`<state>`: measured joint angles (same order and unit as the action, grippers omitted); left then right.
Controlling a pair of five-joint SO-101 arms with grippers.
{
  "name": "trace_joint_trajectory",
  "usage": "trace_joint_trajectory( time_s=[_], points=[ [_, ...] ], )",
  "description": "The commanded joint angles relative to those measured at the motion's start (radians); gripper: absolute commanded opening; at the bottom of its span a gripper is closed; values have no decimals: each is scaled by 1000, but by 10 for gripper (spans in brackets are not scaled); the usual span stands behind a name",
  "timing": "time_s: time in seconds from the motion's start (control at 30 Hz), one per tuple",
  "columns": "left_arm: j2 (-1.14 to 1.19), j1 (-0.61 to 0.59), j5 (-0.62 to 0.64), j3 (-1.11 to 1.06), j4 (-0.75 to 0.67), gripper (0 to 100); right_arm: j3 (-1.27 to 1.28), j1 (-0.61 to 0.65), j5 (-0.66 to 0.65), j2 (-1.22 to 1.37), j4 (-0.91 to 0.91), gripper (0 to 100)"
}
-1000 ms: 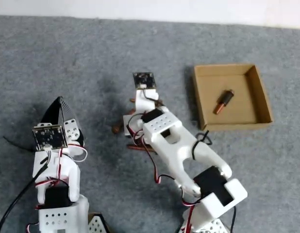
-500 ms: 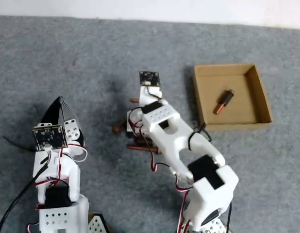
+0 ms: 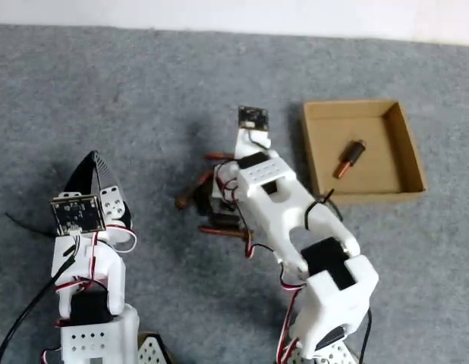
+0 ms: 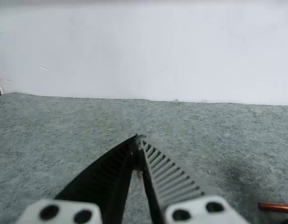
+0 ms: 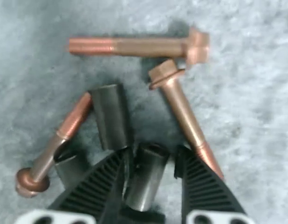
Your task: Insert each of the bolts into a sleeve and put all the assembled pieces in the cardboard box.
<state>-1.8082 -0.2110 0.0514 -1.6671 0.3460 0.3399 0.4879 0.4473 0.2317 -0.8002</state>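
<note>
Three copper bolts lie on the grey carpet: one (image 5: 139, 45) straight across, one (image 5: 181, 107) slanted, and one (image 5: 55, 149) beside a dark sleeve (image 5: 69, 163). Another sleeve (image 5: 111, 116) lies among them. My right gripper (image 5: 153, 156) is open and low over the pile, with a third dark sleeve (image 5: 146, 179) between its fingers. In the high view the right gripper (image 3: 218, 203) sits among the bolts (image 3: 219, 157), left of the cardboard box (image 3: 318, 163). One assembled piece (image 3: 350, 158) lies in the box. My left gripper (image 4: 137, 140) is shut and holds nothing; the left gripper (image 3: 92, 163) rests at the left.
A white wall runs along the far edge of the carpet. The cardboard box has raised walls, and its near-left corner is close to the right arm's forearm (image 3: 284, 205). Bare carpet lies between the two arms and beyond the bolts.
The right arm's wrist has swung to the right, towards the box, while staying low over the bolts and sleeves. The left arm has not moved.
</note>
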Motion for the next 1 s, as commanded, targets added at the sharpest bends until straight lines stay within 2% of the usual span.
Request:
trace_joint_trajectory(
  time_s=[0.0,0.57,0.8,0.97],
  points=[
    [-4,15,8,-2,-20,8,-24,-24,6,-1,-10,149],
    [-4,15,8,-2,-20,8,-33,-8,6,70,-67,149],
    [-4,15,8,-2,-20,8,-179,-4,12,171,-200,149],
    [-4,15,8,-2,-20,8,-223,-2,14,231,-220,149]
  ],
)
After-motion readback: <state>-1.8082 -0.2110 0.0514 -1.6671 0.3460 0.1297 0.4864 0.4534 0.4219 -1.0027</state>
